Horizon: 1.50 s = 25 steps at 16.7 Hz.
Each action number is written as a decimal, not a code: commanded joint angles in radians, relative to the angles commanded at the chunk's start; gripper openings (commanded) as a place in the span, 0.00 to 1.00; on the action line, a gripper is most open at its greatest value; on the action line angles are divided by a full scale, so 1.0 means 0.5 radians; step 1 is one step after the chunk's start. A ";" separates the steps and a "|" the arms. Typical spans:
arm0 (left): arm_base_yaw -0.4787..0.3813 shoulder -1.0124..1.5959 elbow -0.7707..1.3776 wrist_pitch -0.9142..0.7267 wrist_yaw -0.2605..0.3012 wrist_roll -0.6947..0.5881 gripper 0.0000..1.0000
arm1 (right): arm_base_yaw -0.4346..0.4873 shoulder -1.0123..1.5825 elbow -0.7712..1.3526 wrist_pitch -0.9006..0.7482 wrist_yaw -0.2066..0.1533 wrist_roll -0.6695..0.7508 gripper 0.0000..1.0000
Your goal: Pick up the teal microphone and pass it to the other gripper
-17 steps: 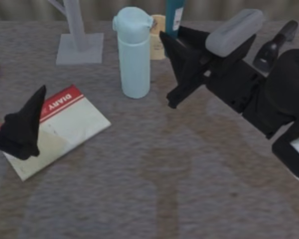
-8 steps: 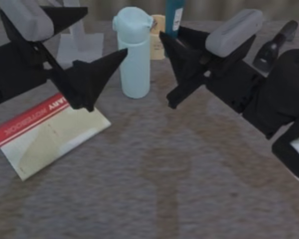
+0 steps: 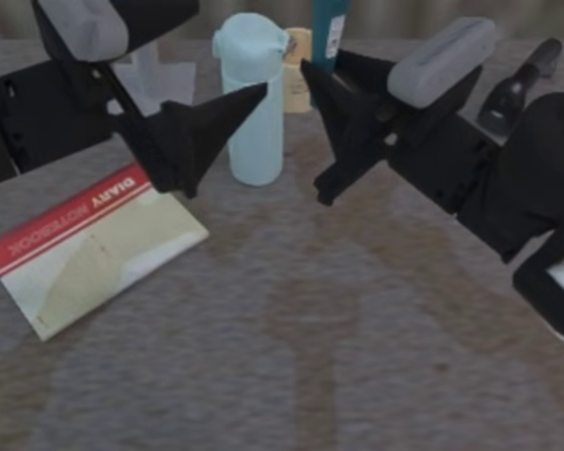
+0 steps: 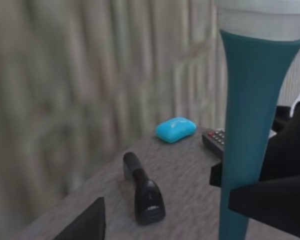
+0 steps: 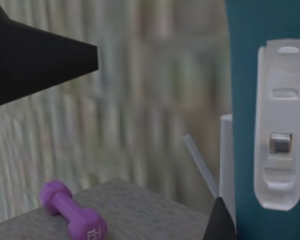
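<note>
From above, the right gripper [image 3: 331,117] is raised beside the pale blue bottle [image 3: 254,99], on its right. Its fingers are narrowed around the teal microphone [image 3: 329,28], whose handle stands upright behind the bottle at the frame's top edge, so it is held aloft, not on the table [image 3: 310,329]. The left gripper [image 3: 216,132] reaches in from the bottle's other side with its fingers spread wide, judged to be readying to receive the handle. A diary [image 3: 85,249] lies in front of the bottle toward the left, and a black scanner [image 3: 517,89] lies far right of it.

In the left wrist view, the teal microphone [image 4: 252,125] stands upright, white head on top, with a dark finger at its lower end; the black scanner [image 4: 144,190] lies beyond, then a blue soap [image 4: 176,129] and a remote [image 4: 215,140].

In the right wrist view, the teal microphone [image 5: 262,100] fills the side, its white label facing the camera. A purple dumbbell [image 5: 72,216] lies on the table.
</note>
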<state>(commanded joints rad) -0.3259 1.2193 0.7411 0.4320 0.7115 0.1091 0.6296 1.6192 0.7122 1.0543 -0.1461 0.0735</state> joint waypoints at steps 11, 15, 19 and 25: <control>-0.396 0.664 0.515 0.168 -0.372 -0.014 1.00 | 0.000 0.000 0.000 0.000 0.000 0.000 0.00; -0.411 0.685 0.533 0.173 -0.386 -0.015 1.00 | 0.000 0.000 0.000 0.000 0.000 0.000 0.00; -0.411 0.685 0.533 0.173 -0.386 -0.015 0.77 | 0.000 0.000 0.000 0.000 0.000 0.000 0.00; -0.411 0.685 0.533 0.173 -0.386 -0.015 0.32 | 0.000 0.000 0.000 0.000 0.000 0.000 0.00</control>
<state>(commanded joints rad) -0.5315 1.5619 1.0074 0.5186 0.5184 0.1017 0.6296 1.6192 0.7122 1.0543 -0.1461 0.0735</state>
